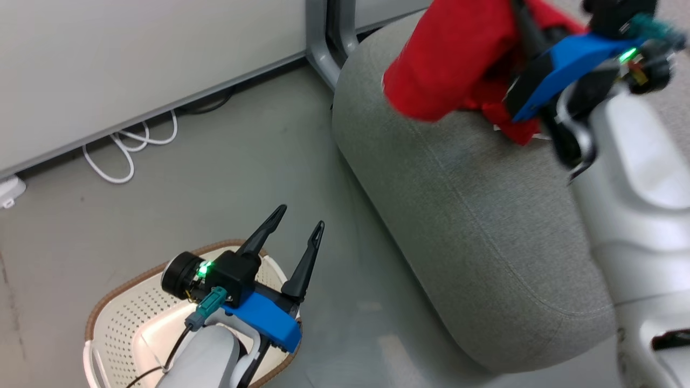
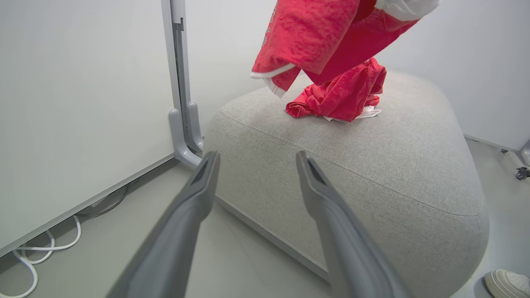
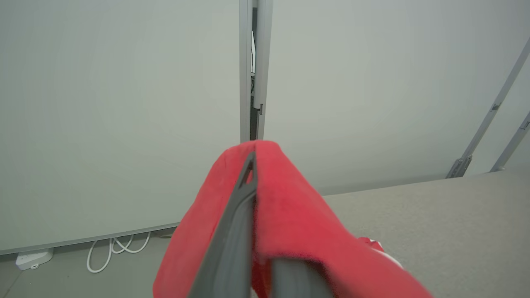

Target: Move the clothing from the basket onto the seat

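My right gripper is shut on a red garment, which hangs above the far end of the grey seat. In the right wrist view the cloth drapes over my shut right gripper and hides one finger. A second red garment with white trim lies crumpled on the seat, under the hanging garment. My left gripper is open and holds nothing, above the cream basket on the floor. Its open left gripper points at the seat's near edge. The basket's visible inside is bare plastic.
White wall panels stand behind the seat, joined at a grey post with a foot. White cables loop on the floor by the wall, near a power strip. A white shoe shows by the seat's corner.
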Tool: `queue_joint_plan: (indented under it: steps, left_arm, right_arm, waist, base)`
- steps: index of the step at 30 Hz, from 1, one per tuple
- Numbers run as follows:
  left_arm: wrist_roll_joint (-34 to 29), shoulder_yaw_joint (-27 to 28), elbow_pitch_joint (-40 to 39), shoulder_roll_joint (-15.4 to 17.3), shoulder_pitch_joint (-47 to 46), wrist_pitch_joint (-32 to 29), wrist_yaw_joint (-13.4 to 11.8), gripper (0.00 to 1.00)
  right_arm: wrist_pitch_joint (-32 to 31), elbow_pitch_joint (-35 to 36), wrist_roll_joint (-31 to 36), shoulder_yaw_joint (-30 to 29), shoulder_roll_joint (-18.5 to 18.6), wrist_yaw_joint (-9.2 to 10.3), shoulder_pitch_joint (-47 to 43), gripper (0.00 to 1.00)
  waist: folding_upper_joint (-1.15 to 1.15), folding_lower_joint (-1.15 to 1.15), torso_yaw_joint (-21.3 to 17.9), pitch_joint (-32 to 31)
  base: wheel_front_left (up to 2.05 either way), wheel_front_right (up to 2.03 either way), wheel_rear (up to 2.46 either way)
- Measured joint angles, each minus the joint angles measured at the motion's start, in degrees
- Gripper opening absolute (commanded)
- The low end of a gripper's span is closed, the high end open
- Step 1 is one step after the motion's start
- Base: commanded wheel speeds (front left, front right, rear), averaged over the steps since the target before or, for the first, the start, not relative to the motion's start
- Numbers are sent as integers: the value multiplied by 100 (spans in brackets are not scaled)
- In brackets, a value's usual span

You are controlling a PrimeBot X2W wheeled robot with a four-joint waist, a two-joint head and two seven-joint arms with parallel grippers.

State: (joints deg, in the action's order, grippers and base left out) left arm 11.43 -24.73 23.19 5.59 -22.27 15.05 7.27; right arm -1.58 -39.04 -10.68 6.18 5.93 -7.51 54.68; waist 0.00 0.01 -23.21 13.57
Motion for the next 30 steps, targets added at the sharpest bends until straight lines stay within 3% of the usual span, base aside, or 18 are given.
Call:
queue_joint_plan:
  steps: [8, 14, 20, 28, 29, 30]
  left_arm:
    - [14, -436, -375, 126, -655, 0, 4, 100]
    - [-1, -504, -687, 330, -832, 0, 4, 100]
    - [-7, -512, -800, 509, -896, 0, 4, 100]
    - [11, -505, -772, 624, -820, 0, 2, 100]
    - [19, -502, -767, 624, -816, 0, 0, 100]
    - [36, -497, -765, 622, -812, 0, -3, 100]
  right_arm:
    - [-122, -165, 82, -1152, 1588, 1, 1265, 0]
    - [79, -487, 324, -2007, 2170, 0, 1007, 0]
    - [530, -1133, 394, -2757, 2046, 0, 236, 0]
    - [947, -1726, 657, -2862, 1755, 0, -41, 0]
    - [966, -1781, 690, -2832, 1747, 0, -41, 2]
    - [972, -1811, 724, -2803, 1735, 0, -41, 11]
  waist:
    - [0, 0, 482, 764]
    - [0, 0, 837, 1329]
    - [0, 0, 1064, 1729]
    - [0, 0, 999, 1651]
    - [0, 0, 982, 1609]
    - [0, 0, 968, 1566]
  base:
    - [0, 0, 0]
    - [0, 0, 0]
    - [0, 0, 0]
    - [0, 0, 0]
    - [0, 0, 0]
    - [0, 0, 0]
